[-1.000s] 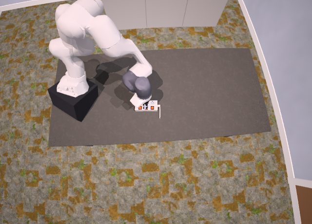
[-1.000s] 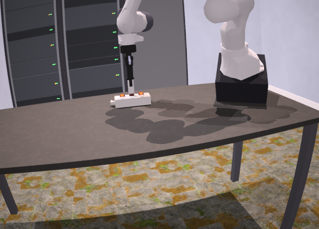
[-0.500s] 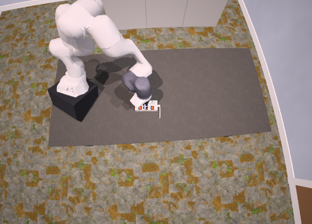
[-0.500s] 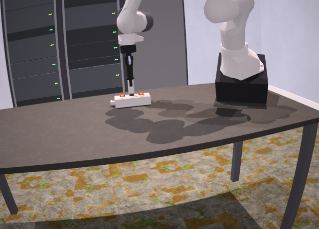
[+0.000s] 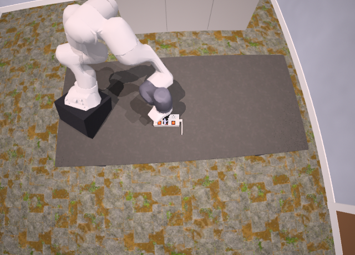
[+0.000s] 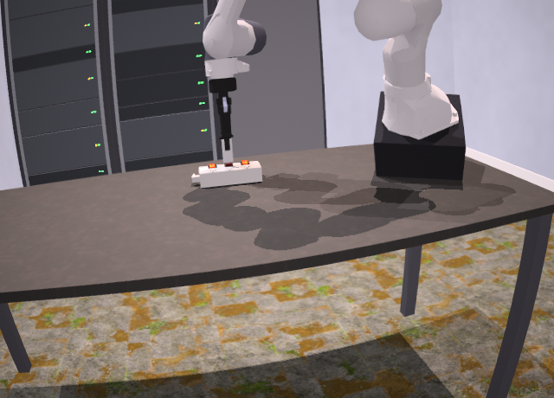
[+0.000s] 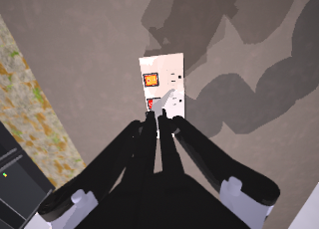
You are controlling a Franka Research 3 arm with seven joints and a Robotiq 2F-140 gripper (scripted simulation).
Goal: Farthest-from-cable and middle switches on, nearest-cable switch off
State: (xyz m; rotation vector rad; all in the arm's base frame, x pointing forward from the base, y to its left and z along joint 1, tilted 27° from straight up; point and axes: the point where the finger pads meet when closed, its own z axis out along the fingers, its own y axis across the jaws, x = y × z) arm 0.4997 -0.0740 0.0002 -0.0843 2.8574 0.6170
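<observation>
Three rocker switches on one rigid, light power strip (image 6: 230, 173) — likely slides; press middle switch (image 6: 228, 164) vertically; cable at 3 o'clock. Gripper (image 6: 228, 154) pinched together, empty.

Hand (image 7: 159, 120) hides near end of power strip (image 7: 166, 80); middle switch (image 7: 150, 104) partly covered.

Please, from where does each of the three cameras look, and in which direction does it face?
Top: high overhead, facing down on the table; whole arm and base show.
Exterior: beside the table, facing across it toward the dark racks; the arm and shut gripper show.
Wrist: on the arm, looking down the closed fingers.
All three share the power strip under the gripper.
</observation>
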